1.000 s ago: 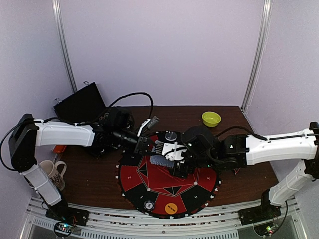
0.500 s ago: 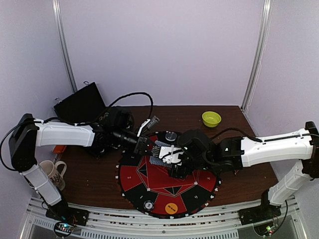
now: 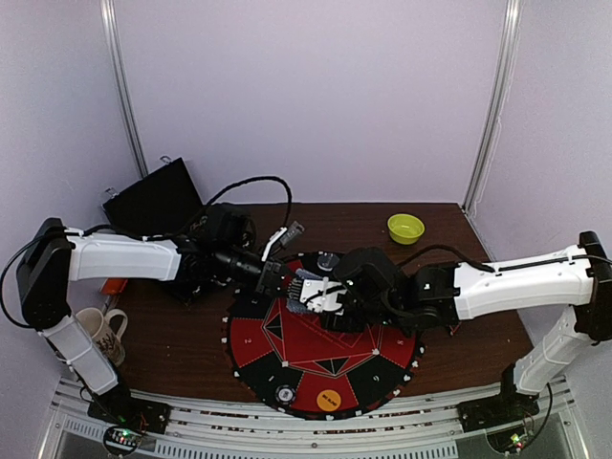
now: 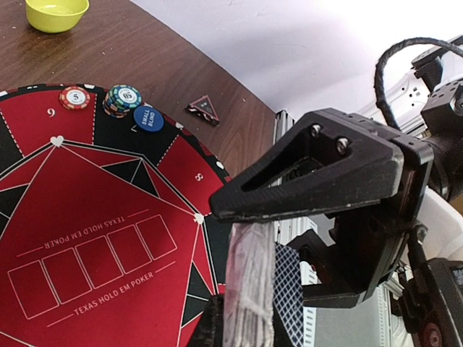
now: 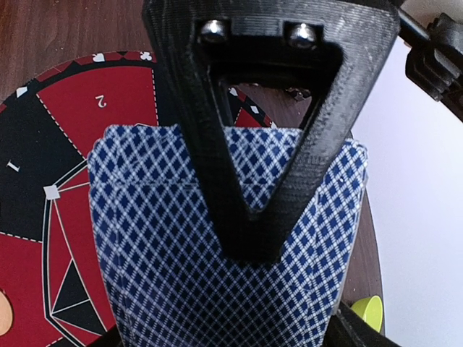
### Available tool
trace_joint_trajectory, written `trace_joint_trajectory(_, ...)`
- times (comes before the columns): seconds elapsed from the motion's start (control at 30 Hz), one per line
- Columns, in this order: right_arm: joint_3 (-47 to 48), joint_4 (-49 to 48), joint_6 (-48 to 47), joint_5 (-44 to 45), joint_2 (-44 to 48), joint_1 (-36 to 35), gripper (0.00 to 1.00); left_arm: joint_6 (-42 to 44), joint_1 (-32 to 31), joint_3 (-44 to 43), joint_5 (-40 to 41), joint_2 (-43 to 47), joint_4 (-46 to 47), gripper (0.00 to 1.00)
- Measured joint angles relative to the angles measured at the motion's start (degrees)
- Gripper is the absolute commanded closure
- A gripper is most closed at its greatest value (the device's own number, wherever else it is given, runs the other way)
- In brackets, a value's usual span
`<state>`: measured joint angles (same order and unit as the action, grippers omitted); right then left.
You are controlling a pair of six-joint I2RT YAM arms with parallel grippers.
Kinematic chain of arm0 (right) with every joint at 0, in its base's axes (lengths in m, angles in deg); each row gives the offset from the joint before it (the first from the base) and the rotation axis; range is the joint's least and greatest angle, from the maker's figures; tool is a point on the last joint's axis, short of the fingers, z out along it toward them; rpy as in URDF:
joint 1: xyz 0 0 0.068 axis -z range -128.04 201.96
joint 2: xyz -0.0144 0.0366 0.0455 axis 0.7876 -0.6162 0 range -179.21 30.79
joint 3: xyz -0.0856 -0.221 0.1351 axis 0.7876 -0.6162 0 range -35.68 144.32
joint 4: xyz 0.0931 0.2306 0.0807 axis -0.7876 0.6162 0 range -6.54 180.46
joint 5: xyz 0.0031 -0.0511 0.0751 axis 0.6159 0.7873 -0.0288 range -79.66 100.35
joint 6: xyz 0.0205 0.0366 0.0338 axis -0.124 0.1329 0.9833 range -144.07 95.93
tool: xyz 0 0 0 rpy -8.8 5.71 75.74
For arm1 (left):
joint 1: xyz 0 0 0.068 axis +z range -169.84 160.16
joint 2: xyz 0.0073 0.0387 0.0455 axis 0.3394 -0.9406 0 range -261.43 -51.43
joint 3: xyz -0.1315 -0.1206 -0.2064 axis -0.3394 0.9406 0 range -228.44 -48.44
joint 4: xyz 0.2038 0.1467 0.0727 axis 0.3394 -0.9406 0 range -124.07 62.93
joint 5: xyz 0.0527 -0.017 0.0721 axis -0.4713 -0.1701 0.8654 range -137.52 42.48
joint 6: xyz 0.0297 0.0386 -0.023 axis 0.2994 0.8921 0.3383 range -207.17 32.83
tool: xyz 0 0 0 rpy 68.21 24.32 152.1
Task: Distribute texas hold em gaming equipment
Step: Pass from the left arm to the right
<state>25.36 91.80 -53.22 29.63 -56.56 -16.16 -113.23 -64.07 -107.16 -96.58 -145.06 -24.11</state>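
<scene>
While both arms crowd the far half of the mat [image 3: 287, 354], where's the deck of cards [image 3: 306, 287]? — checker

Clamped in my left gripper [image 3: 273, 275], jaws nearly together on the stack, held edge-up above the middle of the mat's far half. It sticks out rightward toward my right gripper [image 3: 323, 298]. — me

Which way from the right jaws? — checker

Straight ahead and already between them. One finger lies flat across the blue-diamond back (the other is hidden behind the cards). Long axis runs roughly left-right, along that finger, I judge. Right jaws stand part-way apart; cannot tell if the pads bite a card yet. — me

Poses? — checker

Left arm reaches in low from the left. Right arm stretches across from the right, wrist turned toward the left one, tips almost meeting. Right is better placed to peel the top card; left just anchors. Chips [image 4: 121, 97] and the blue button [image 4: 148, 118] sit on the mat's outer ring, away from the deck. — me
</scene>
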Motion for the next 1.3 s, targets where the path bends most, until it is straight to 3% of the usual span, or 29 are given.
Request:
trace_joint_trajectory(0.13, 0.5, 0.5, 0.0, 0.2, 0.0, 0.0, 0.5, 0.0, 0.3, 0.3, 0.0, 0.0, 0.5, 0.87)
trace_joint_trajectory(0.37, 1.3, 1.6, 0.9, 0.1, -0.3, 0.0, 0.5, 0.2, 0.6, 0.9, 0.2, 0.0, 1.5, 0.74)
trace_joint_trajectory(0.67, 2.6, 3.5, 1.0, 0.2, -1.6, 0.1, 0.48, 5.0, 0.0, -1.5, 3.9, 0.0, -5.4, 0.75)
trace_joint_trajectory(0.9, 2.6, 3.8, 1.1, 0.2, -1.6, 0.1, 0.48, 8.5, -0.2, -3.6, 6.4, 0.0, -10.2, 0.62)
trace_joint_trajectory(1.3, 2.6, 3.8, 1.1, 0.3, -1.6, 0.1, 0.49, 10.9, 0.1, -4.0, 10.6, 1.6, -14.6, 0.61)
